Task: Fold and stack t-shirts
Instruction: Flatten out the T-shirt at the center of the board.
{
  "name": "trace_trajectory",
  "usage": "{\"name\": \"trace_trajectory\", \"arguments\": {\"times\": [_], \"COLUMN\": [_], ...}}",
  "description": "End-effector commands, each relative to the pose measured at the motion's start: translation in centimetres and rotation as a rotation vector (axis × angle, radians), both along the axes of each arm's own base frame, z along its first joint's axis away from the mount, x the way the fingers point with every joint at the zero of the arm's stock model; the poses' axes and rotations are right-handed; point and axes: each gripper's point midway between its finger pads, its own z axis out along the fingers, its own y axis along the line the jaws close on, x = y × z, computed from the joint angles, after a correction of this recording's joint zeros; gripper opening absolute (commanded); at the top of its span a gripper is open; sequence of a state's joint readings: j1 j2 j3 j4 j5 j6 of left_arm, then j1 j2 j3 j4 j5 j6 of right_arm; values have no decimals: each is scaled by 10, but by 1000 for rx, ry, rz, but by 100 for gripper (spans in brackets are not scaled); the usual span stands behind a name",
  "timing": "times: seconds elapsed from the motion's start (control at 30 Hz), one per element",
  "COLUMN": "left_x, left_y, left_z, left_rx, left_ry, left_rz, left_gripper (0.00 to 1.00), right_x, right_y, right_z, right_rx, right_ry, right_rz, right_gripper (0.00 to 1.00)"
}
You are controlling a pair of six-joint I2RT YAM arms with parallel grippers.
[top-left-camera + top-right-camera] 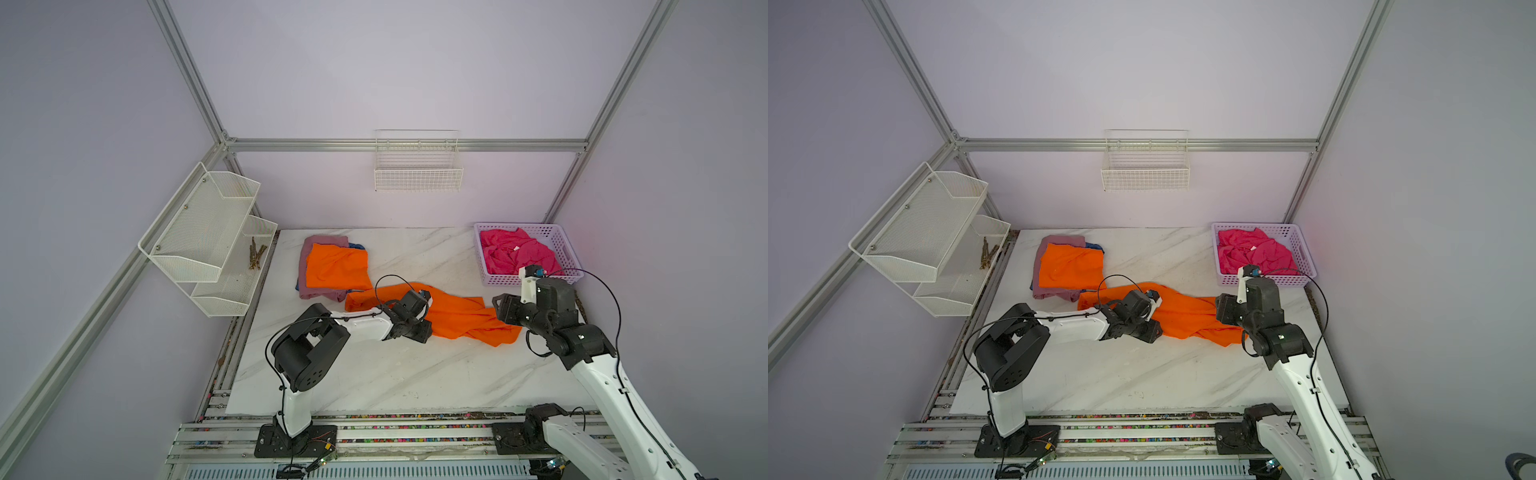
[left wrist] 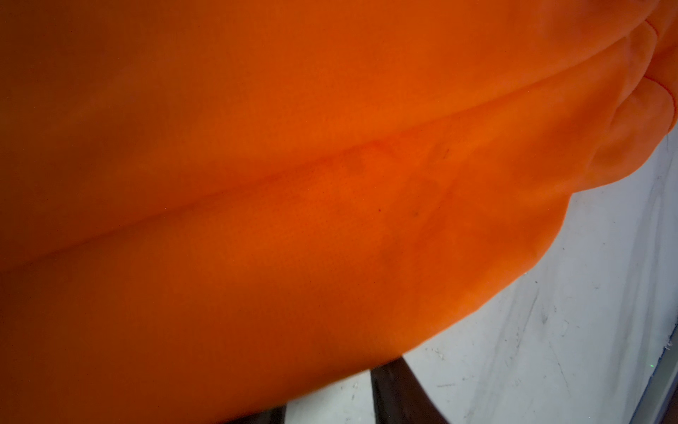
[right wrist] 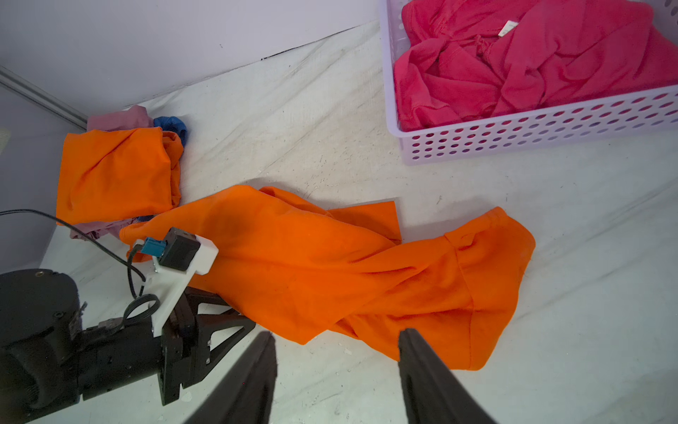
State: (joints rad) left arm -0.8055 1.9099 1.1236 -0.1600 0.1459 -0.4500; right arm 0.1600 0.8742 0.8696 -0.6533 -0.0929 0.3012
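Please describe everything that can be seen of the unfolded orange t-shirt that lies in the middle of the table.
The unfolded bright orange t-shirt is plain soft cloth, crumpled and twisted into a long strip. It lies on the white marble-patterned tabletop, one end beside the folded pile of shirts. The left gripper meets its edge, fingertips hidden under cloth; the open right gripper is poised by the other end.

Soft matt cloth: orange t-shirt [image 3: 312, 264]; smooth perforated plastic: lilac basket [image 3: 513, 136]; marble-look, scuffed, faint sheen: tabletop [image 3: 572, 205] beside basket
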Motion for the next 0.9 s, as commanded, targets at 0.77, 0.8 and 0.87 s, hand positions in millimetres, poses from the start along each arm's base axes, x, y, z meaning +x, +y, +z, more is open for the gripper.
{"name": "trace_trajectory", "arguments": {"times": [0.77, 0.8, 0.87], "left_x": [5, 6, 7], "left_y": [23, 28, 35], "left_z": [146, 166, 198], "left_rx": [35, 32, 25], "left_ry": [-149, -176, -217], "left_rz": [27, 32, 46], "left_gripper": [0, 0, 0], "right_x": [0, 1, 3], "right_y": [6, 7, 9], "right_z": [-31, -34, -40], "right_rx": [63, 70, 77], "right_ry": [28, 31, 40], "right_rz": [-16, -15, -9], "right_gripper": [58, 58, 58]}}
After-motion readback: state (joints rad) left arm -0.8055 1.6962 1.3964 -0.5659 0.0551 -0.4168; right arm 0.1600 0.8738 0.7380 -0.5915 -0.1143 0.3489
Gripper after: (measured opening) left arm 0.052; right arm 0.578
